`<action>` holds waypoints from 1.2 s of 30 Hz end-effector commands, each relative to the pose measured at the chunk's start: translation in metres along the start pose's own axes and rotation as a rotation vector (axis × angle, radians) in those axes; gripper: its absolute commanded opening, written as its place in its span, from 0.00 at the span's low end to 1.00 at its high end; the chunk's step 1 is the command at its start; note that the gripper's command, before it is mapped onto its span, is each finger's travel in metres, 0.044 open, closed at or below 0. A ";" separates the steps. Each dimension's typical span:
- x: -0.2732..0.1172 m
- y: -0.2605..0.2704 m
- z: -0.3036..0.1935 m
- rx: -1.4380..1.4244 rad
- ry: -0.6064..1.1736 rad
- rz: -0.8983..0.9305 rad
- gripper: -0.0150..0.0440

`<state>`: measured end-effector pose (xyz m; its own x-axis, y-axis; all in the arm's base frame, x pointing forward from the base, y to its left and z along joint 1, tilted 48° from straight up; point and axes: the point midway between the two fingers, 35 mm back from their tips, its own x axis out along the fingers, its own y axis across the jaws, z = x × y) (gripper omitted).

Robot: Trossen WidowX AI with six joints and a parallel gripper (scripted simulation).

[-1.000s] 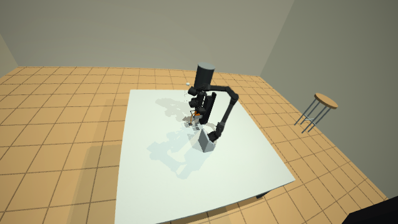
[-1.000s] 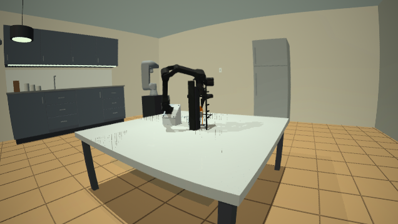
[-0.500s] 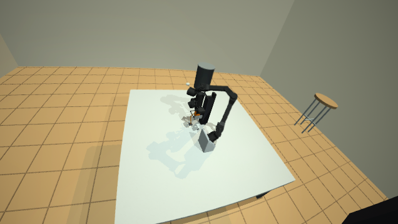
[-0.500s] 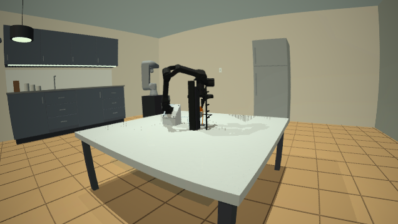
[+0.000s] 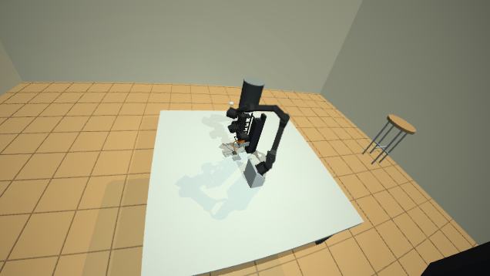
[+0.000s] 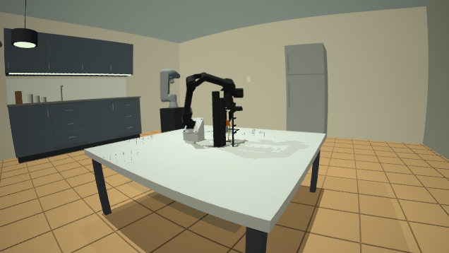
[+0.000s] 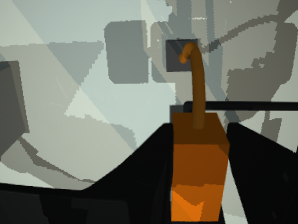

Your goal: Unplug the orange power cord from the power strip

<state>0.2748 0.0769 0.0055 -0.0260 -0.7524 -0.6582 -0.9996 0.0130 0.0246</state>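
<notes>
The orange plug [image 7: 200, 165] [image 6: 227, 123] [image 5: 241, 142] sits upright between the black fingers, with its cord [image 7: 198, 90] [image 6: 229, 136] rising from its near end and curving down toward a small dark square block [image 7: 173, 56] on the table. My gripper [image 7: 199, 132] is shut on the plug, one finger on each side. A tall black upright block [image 6: 217, 120] [image 5: 257, 132], which looks like the power strip, stands right beside the gripper. Whether the plug's prongs are in a socket is hidden.
A thin black upright with several short bars [image 6: 233, 136] stands close beside the plug; one bar [image 7: 245, 106] crosses just beyond the plug in the wrist view. The arm's grey base [image 5: 254, 176] [image 6: 193, 136] is on the white table [image 5: 200, 239] [image 6: 183, 173].
</notes>
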 end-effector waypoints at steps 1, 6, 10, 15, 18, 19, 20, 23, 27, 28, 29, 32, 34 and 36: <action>-0.009 0.001 0.022 -0.018 -0.023 -0.018 0.25; -0.009 0.002 0.027 -0.019 -0.022 -0.019 0.30; -0.004 0.004 0.023 -0.019 -0.020 -0.019 0.48; -0.004 0.004 0.023 -0.019 -0.020 -0.019 0.70; -0.005 0.004 0.025 -0.019 -0.020 -0.019 0.83; -0.006 0.004 0.029 -0.019 -0.020 -0.020 0.88; -0.008 0.004 0.036 -0.020 -0.021 -0.020 0.92; -0.014 0.004 0.062 -0.019 -0.023 -0.020 1.00; -0.018 0.006 0.083 -0.019 -0.023 -0.020 1.00; -0.018 0.006 0.083 -0.019 -0.023 -0.020 1.00; -0.018 0.006 0.083 -0.019 -0.023 -0.020 1.00; -0.018 0.006 0.083 -0.019 -0.023 -0.020 1.00; -0.018 0.006 0.083 -0.019 -0.023 -0.020 1.00; -0.018 0.006 0.083 -0.019 -0.023 -0.020 1.00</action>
<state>0.2682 0.1430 -0.0448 -0.0056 -0.7411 -0.6713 -0.9994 -0.0183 0.0286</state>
